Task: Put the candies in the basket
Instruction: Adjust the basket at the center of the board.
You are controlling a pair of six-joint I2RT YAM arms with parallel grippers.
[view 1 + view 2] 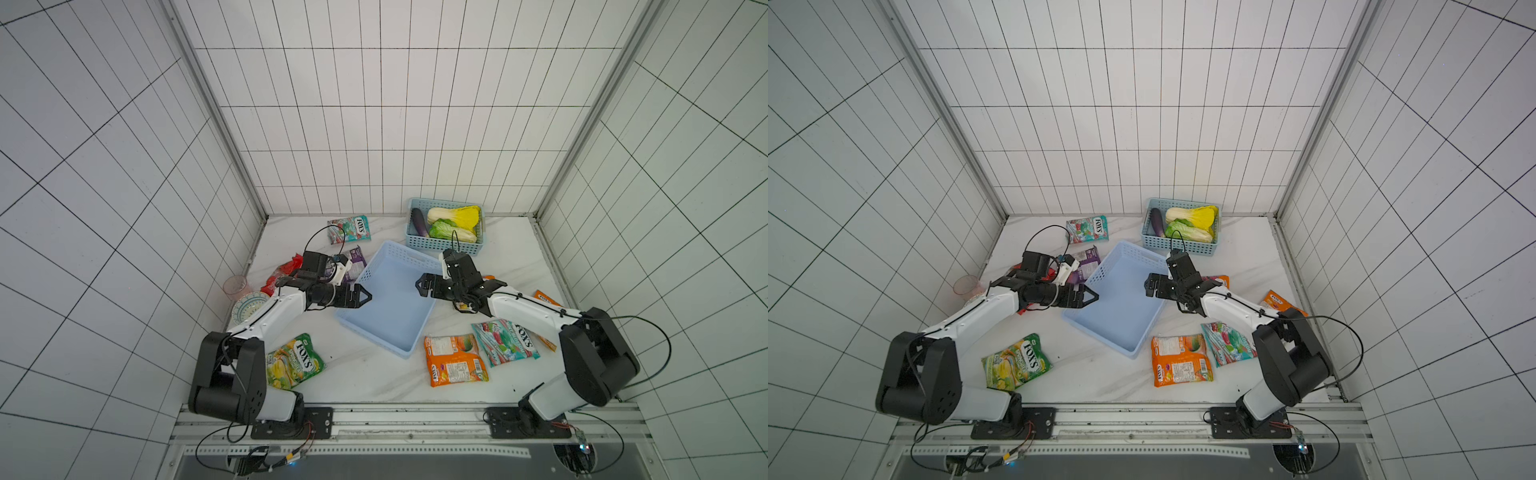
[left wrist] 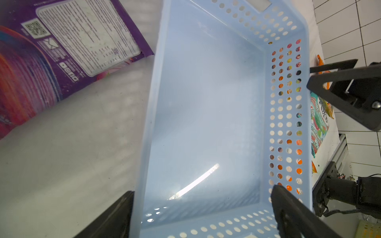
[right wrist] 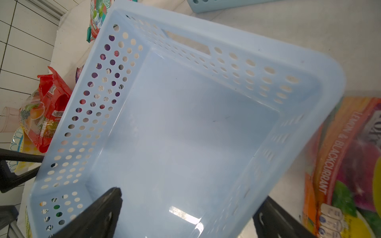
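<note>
Top views both show a white marbled table [image 1: 374,376] boxed in by white tiled walls [image 1: 374,124]. Mid-table sits the basket [image 1: 390,311], empty, with candies [image 1: 455,360] scattered around it. The left gripper [image 1: 365,296] and right gripper [image 1: 420,286] hover at its side rims, jaws spread, holding nothing.

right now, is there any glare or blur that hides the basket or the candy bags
Left wrist: a bright glare streak on the basket floor, and the purple bag blurs toward the lens. Right wrist: a similar glare patch, and the orange bag is soft. Both top views: evenly lit, no glare.
</note>
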